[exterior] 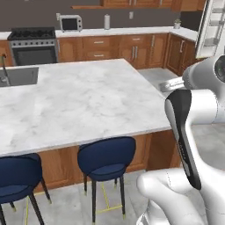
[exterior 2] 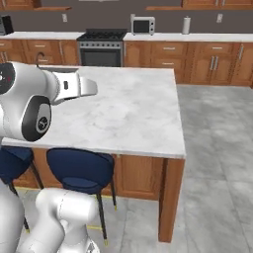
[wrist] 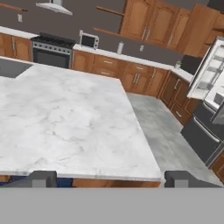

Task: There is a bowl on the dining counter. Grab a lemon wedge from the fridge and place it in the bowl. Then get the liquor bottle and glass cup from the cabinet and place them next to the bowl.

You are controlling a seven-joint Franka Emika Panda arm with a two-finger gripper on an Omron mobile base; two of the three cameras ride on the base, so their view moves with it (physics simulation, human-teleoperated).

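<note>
While the tool (wrist: 109, 179) hangs spread and empty over the near edge of the marble tabletop (exterior: 88, 101), whose visible stretch carries no bowl, lemon wedge, bottle or cup, the fridge (wrist: 209, 87) stands open beyond its right edge, suggesting every placement remains undone.

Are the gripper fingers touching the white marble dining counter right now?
Apart. In the hand view the open gripper hovers beyond the near edge of the white grey-veined marble dining counter, with both dark fingers off the top.
</note>
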